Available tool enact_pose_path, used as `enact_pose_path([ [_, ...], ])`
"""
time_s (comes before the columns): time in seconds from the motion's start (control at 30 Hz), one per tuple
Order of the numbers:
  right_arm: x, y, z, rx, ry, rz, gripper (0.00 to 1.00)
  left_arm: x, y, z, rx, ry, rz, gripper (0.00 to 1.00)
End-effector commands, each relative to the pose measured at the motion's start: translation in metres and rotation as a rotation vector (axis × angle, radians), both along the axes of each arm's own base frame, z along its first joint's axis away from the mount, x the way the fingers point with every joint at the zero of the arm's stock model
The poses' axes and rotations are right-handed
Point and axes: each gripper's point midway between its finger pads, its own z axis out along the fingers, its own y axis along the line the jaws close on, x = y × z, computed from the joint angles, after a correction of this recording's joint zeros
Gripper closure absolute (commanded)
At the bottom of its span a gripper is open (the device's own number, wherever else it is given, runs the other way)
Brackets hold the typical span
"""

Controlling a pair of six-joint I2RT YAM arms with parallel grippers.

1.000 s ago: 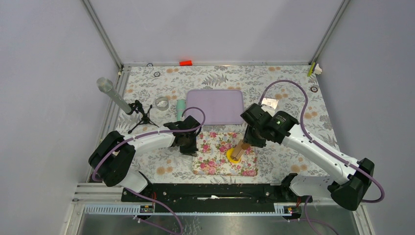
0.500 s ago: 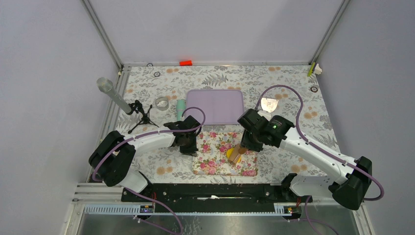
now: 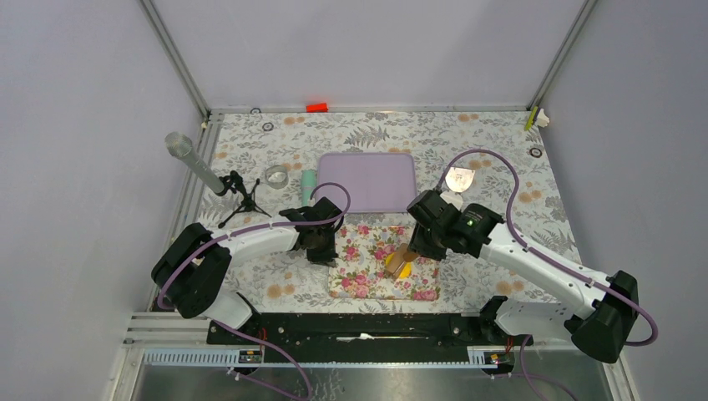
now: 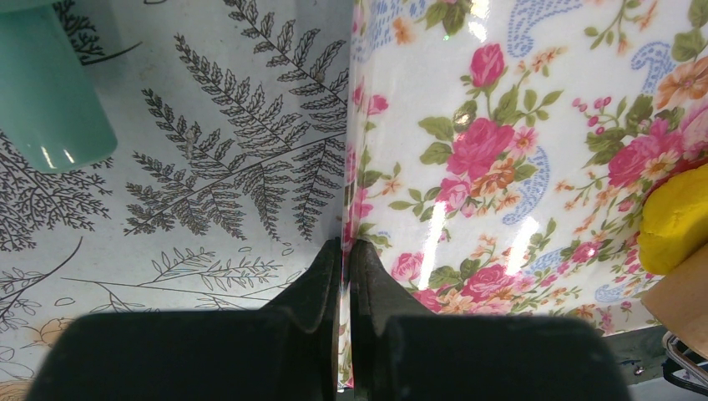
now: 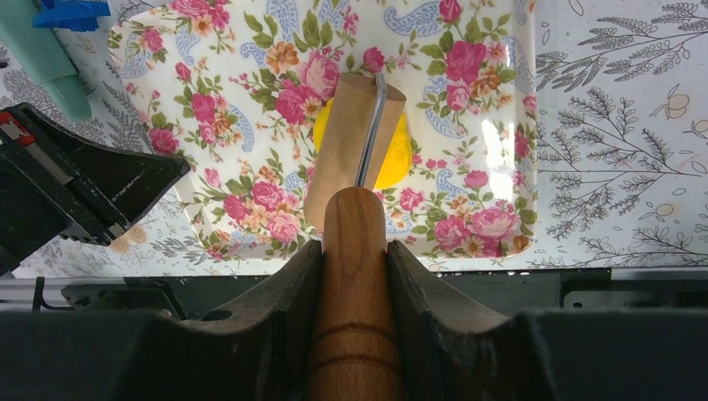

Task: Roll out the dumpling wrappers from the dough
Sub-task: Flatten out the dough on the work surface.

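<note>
A flattened yellow dough [image 5: 399,155] lies on the floral mat [image 3: 359,280], mostly hidden beneath a wooden roller [image 5: 346,142]. My right gripper [image 5: 354,248] is shut on the roller's handle, with the roller head resting across the dough [image 3: 405,270]. In the left wrist view, the dough [image 4: 672,219] shows at the right edge with the roller [image 4: 680,296] beside it. My left gripper [image 4: 345,247] is shut on the left edge of the floral mat [image 4: 501,125], pinning it at the mat's left side [image 3: 321,253]. No separate dumpling wrappers are in view.
A lilac tray [image 3: 367,180] lies just behind the mat. A teal object [image 3: 309,185] and a clear ring [image 3: 276,175] sit left of it. A microphone on a tripod [image 3: 204,171] stands at far left. A shiny scrap [image 3: 458,178] lies behind my right arm.
My right gripper has drawn the roller leftward and a little nearer over the dough, so less yellow shows. The left gripper has held still on the mat's edge.
</note>
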Motion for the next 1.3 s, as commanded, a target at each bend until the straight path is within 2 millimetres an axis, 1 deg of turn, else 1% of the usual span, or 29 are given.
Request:
enact_pose_path([
  [0.0,-0.017,-0.022,-0.034,-0.137,0.092,-0.007,1.0,0.006,0.018,-0.005,0.09,-0.023,0.025,1.0],
  [0.23,-0.017,-0.025,-0.038,-0.149,0.088,-0.008,1.0,0.005,0.018,-0.005,0.09,-0.024,0.026,1.0],
  [0.37,-0.018,-0.027,-0.036,-0.15,0.085,-0.011,1.0,0.005,0.019,-0.006,0.091,-0.022,0.026,1.0],
  [0.6,-0.032,-0.049,-0.036,-0.197,0.106,-0.033,1.0,0.006,0.019,-0.006,0.094,-0.023,0.025,1.0],
  [0.7,-0.038,-0.054,-0.038,-0.199,0.12,-0.041,1.0,0.005,0.018,-0.008,0.097,-0.017,0.025,1.0],
  [0.8,-0.041,-0.06,-0.033,-0.207,0.119,-0.054,1.0,0.007,0.019,-0.008,0.101,-0.024,0.027,1.0],
  [1.03,-0.041,-0.07,-0.023,-0.235,0.097,-0.055,1.0,0.008,0.018,-0.008,0.1,-0.025,0.023,1.0],
  [1.13,-0.04,-0.07,-0.02,-0.24,0.09,-0.052,1.0,0.009,0.017,-0.007,0.098,-0.026,0.021,1.0],
  [1.27,-0.037,-0.065,-0.015,-0.22,0.079,-0.045,1.0,0.008,0.017,-0.007,0.098,-0.022,0.02,1.0],
])
